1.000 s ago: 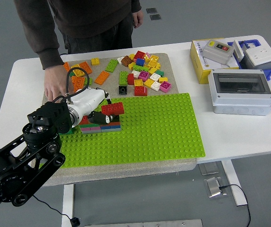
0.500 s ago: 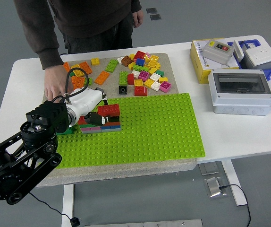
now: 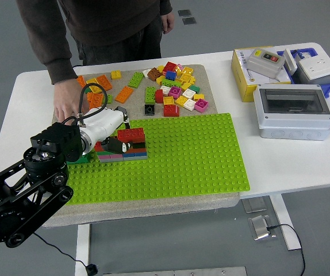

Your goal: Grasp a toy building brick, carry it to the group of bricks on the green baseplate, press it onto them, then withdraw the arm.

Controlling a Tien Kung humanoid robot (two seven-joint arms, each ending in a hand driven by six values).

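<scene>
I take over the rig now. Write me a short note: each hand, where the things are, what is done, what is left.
Left hand: fingers shut on the red brick, which sits on the group of bricks at the green baseplate, left part.
Right hand: not in view.
A person's hand rests on the mat's far left.
Done: grasp, carry.
Left: finish pressing if needed, release, withdraw the arm.

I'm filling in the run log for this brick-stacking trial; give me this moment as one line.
left hand: holds red toy brick on brick stack | green studded baseplate: under stack | person's hand: resting on mat | right arm: not visible
</scene>
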